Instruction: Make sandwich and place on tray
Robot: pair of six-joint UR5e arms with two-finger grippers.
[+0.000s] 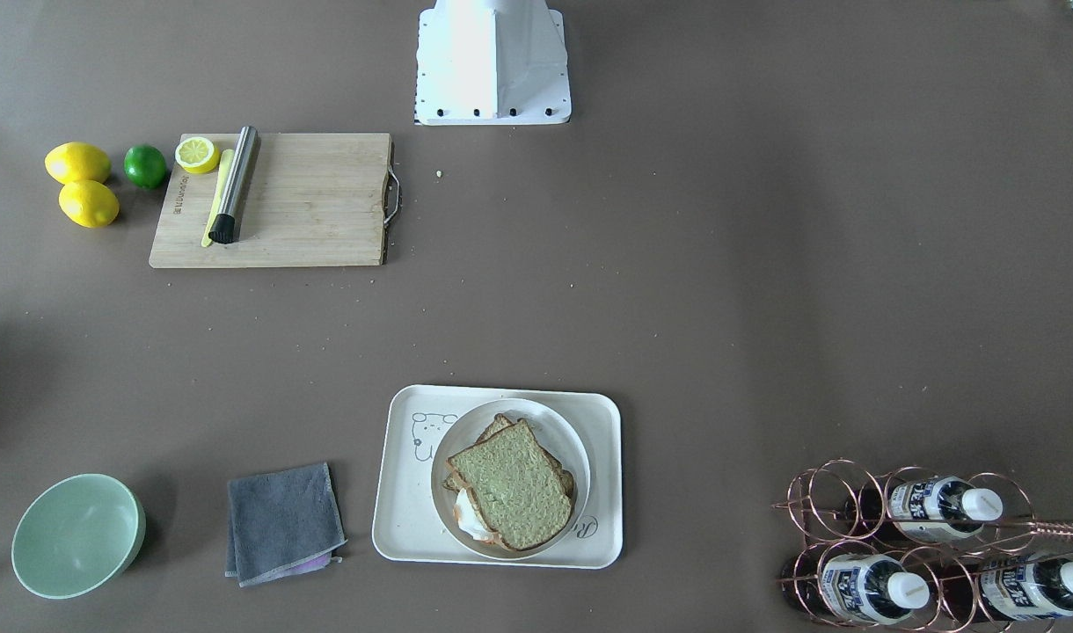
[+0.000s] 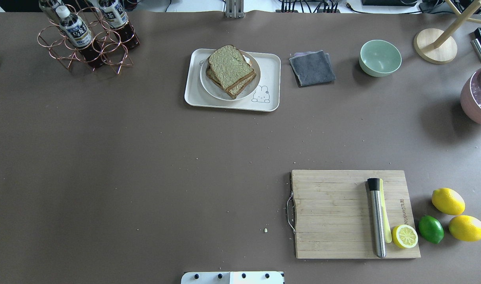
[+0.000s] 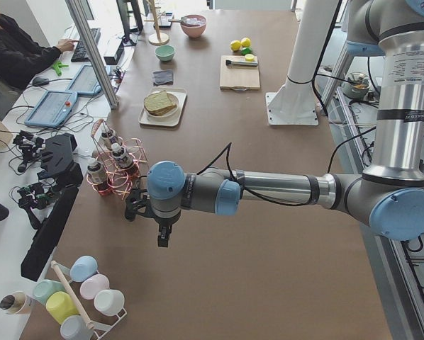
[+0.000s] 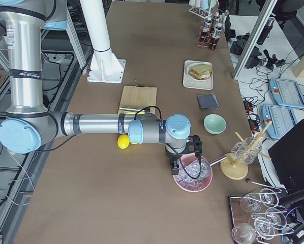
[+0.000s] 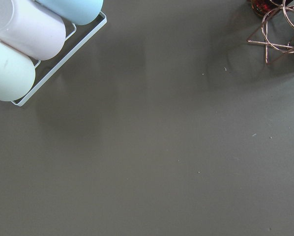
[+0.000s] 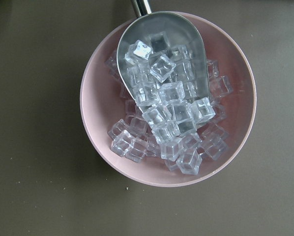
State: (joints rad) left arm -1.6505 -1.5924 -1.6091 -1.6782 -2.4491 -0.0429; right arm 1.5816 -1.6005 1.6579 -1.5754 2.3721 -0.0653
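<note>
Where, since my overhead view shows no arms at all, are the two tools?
Observer: The left tool hangs over the table, off your view's left edge, past the bottle rack.
Operator: Anything else near it?
Observer: Pastel cups lie in a rack at that end.
Operator: And the right one?
Observer: The right tool hangs over the pink bowl; a metal scoop lies in its ice cubes.

- The surface [image 2: 146, 157] offers wide open room across its middle, between the tray [image 2: 270, 67] and the cutting board [image 2: 331, 213].
- A grey cloth [image 2: 312, 68] lies near one side of the tray; the bottle rack [image 2: 86, 51] stands well apart on the other.
</note>
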